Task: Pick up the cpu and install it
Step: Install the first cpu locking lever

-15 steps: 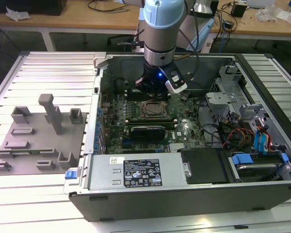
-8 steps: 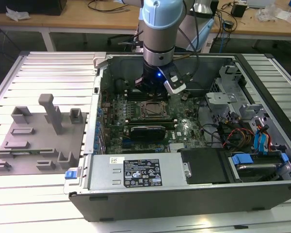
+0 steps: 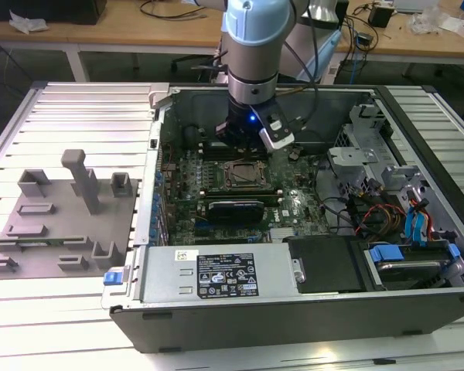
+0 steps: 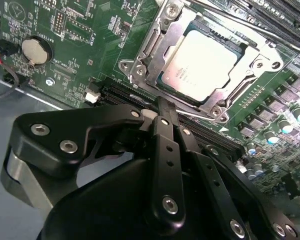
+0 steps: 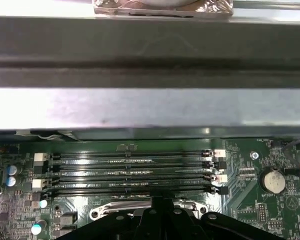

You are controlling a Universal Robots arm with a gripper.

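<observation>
The cpu (image 4: 200, 60), a flat square chip with a pale metal top, lies inside the socket frame (image 4: 155, 60) on the green motherboard; the frame's metal bracket surrounds it. My black gripper (image 4: 162, 106) hangs just above the board beside the socket, over the memory slots (image 5: 132, 172), fingers shut together with nothing between them. In the exterior view the gripper (image 3: 243, 143) sits low inside the open computer case, at the far side of the socket (image 3: 243, 176).
A grey fixture plate (image 3: 62, 224) with upright blocks lies on the slatted table at the exterior view's left. The case wall (image 5: 150, 107) stands close behind the slots. A coin battery (image 4: 34, 50), a power supply (image 3: 216, 274) and cables (image 3: 387, 216) fill the case.
</observation>
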